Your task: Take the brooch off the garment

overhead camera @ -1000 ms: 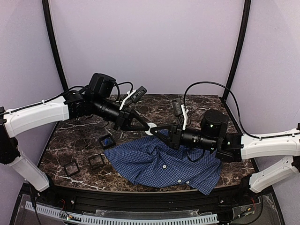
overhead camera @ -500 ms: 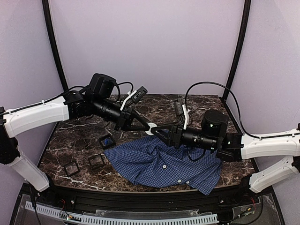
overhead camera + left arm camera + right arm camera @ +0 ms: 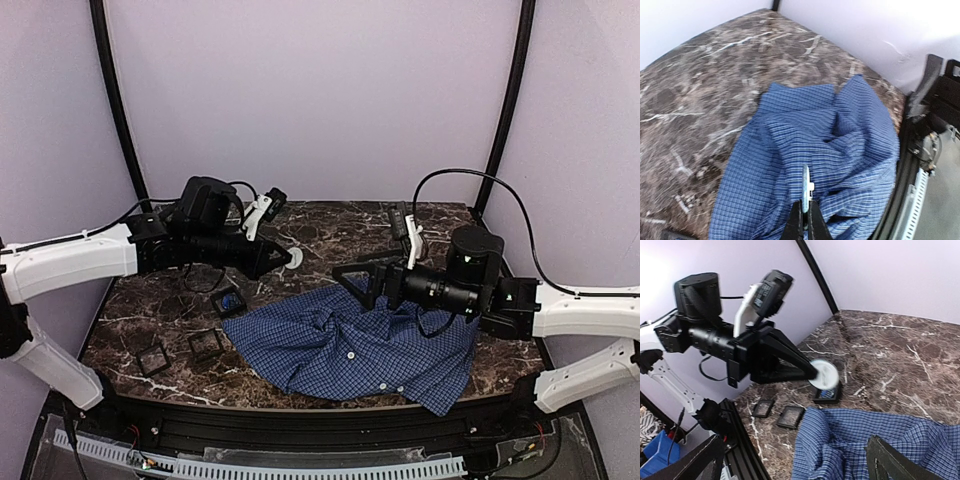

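Observation:
The brooch, a flat white disc, is pinched by its edge in my left gripper, held in the air above the table and left of the garment. In the left wrist view the brooch stands edge-on, a small white stub on its back, above the shut fingertips. The garment, a blue-and-white checked shirt, lies crumpled on the dark marble. My right gripper hangs open over the shirt's upper edge with nothing between its fingers. From the right wrist the brooch shows face-on, apart from the garment.
Three small black square trays sit on the table left of the shirt. The nearest tray lies left of the held brooch. Black frame posts stand at both back corners, and a rail runs along the near edge.
My right gripper has opened, let go of the brooch and drawn back to the right. The left gripper has carried the brooch leftward, away from it.

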`<state>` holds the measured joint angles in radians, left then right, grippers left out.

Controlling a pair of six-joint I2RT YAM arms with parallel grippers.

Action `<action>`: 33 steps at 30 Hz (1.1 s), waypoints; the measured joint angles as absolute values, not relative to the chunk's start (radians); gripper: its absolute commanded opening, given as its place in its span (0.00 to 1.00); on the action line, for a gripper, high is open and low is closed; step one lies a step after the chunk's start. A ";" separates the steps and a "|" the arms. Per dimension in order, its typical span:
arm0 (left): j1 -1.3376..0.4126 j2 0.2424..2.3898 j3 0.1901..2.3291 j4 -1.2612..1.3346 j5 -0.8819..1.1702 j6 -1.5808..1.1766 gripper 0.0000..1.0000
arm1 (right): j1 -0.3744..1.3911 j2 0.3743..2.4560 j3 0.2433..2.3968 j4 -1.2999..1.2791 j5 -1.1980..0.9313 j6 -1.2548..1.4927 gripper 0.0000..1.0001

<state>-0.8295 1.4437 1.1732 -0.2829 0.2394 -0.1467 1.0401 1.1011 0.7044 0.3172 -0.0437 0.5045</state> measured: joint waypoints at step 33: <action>-0.822 1.322 0.812 -0.831 -0.301 -0.652 0.03 | 0.848 1.111 0.671 0.038 0.189 0.543 0.99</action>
